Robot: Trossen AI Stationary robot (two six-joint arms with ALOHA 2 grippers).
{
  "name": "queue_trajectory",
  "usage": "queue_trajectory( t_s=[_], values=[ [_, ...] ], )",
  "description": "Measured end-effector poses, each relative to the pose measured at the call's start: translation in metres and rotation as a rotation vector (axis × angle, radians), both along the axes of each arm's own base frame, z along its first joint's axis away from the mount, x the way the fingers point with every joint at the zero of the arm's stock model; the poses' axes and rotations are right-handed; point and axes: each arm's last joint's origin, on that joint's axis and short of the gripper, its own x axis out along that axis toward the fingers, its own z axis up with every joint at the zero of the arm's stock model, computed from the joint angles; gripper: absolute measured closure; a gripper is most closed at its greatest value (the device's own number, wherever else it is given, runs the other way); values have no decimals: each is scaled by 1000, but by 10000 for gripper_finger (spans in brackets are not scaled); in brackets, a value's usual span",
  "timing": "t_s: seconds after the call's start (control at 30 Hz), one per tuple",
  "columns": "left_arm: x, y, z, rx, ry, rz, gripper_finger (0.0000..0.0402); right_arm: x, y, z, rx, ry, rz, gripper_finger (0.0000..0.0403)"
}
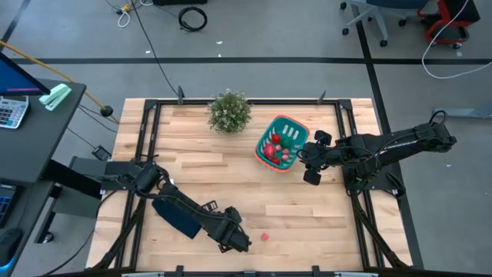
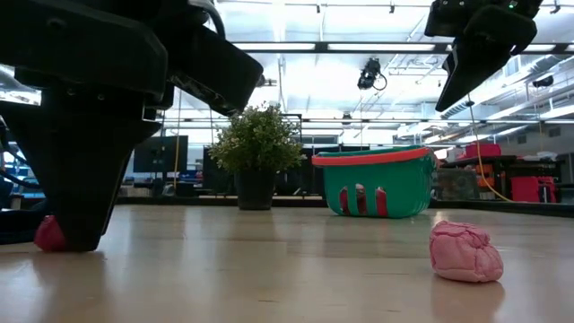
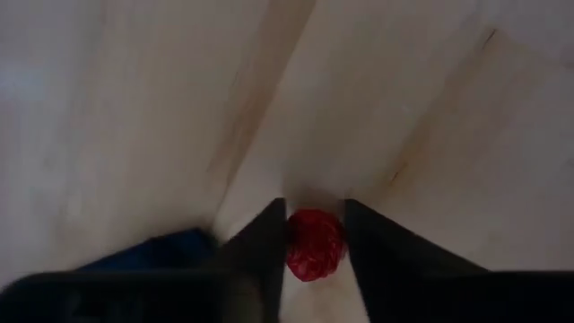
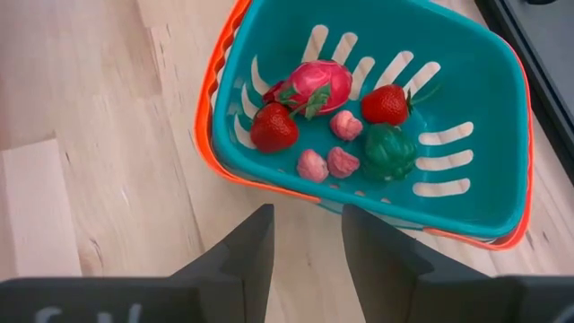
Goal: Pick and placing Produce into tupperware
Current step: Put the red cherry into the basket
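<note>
Low in the frame, the left gripper narrows around a small red fruit; it looks light and squashy, best pinched mid-body

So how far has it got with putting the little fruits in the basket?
Mostly done, it seems: the teal basket already holds about seven pieces, among them strawberries and a green one. Right now the left end effector straddles a small red fruit on the table. A pink piece lies loose on the wood. The right end effector waits, open, beside the basket.
</note>
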Motion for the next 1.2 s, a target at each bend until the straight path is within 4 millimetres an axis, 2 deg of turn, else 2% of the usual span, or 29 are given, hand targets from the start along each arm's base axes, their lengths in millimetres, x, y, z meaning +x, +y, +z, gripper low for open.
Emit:
queue_trajectory(
  t_s=[0.17,0.23,0.37,0.53,0.73,0.8,0.97,1.2],
  values=[
    [4,4,1,31,-49,70,372,0,0,0,0,0,0,263],
    [9,8,2,67,-100,103,392,0,0,0,2,-1,-3,263],
    [21,20,3,161,-217,137,396,0,0,0,5,-5,-7,263],
    [40,45,15,272,-307,143,396,0,0,0,19,-13,-27,263],
    [63,75,33,290,-337,91,397,0,0,0,39,-20,-60,263],
    [69,82,38,247,-338,110,397,-1,1,-1,49,-13,-78,263],
    [72,87,41,52,-268,115,371,-4,7,-2,45,0,-66,263],
    [63,63,40,4,-237,33,265,-6,20,-2,32,-2,1,263]
  ],
)
